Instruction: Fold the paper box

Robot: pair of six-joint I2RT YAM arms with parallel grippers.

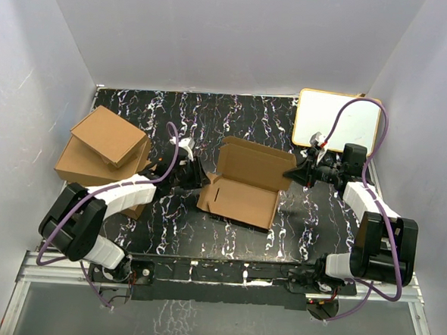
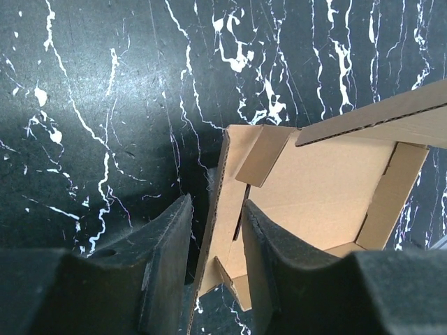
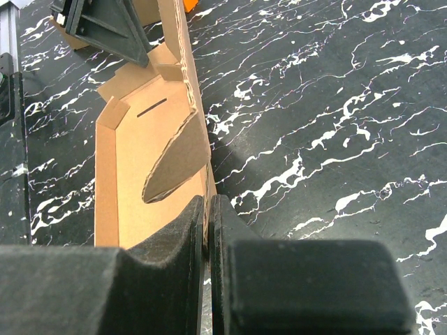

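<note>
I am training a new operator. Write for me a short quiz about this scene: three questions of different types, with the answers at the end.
1. True or false: the lid of the paper box lies closed flat.
2. Fill in: the piled cardboard boxes stand on the robot's ____ side.
3. What does the right gripper pinch? A) an edge of the paper box B) one of the piled boxes C) nothing

Key: 1 false, the box is open; 2 left; 3 A.

paper box (image 1: 243, 190) centre, piled boxes (image 1: 103, 149) left, board (image 1: 337, 120) behind right
</note>
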